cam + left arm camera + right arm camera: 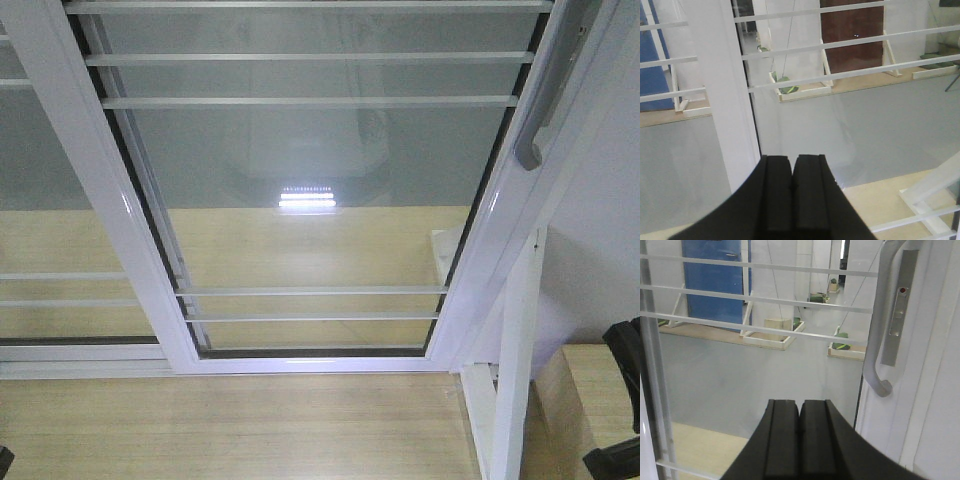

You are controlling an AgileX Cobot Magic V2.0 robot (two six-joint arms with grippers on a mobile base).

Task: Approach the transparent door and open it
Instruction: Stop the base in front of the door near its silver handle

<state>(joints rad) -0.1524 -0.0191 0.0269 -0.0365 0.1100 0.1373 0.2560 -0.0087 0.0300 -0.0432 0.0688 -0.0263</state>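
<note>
the door (310,200), clear glass in a glossy white frame, fills the front view, seen from close and tilted, its bottom rail meeting the pale wood floor (250,420). thin white bars (310,58) cross the glass near the top and again low down, and a bright strip of light (307,199) reflects in the pane. the curved grey handle (541,112) sits on the door's right rail, high in the front view. a second panel (40,200), barred the same way, lies just to the left and overlaps behind the door's left rail.

in the right wrist view the right gripper (800,407) points at the glass, its two black fingers pressed together with nothing between them. the handle (875,325) hangs above it and to the right, apart from it, beside a narrow grey lock plate (897,310). a blue door (715,280) shows through the glass.

in the left wrist view the left gripper (792,165) is likewise pressed together and holds nothing. it faces the glass just right of a white frame upright (725,90), without touching either.
</note>
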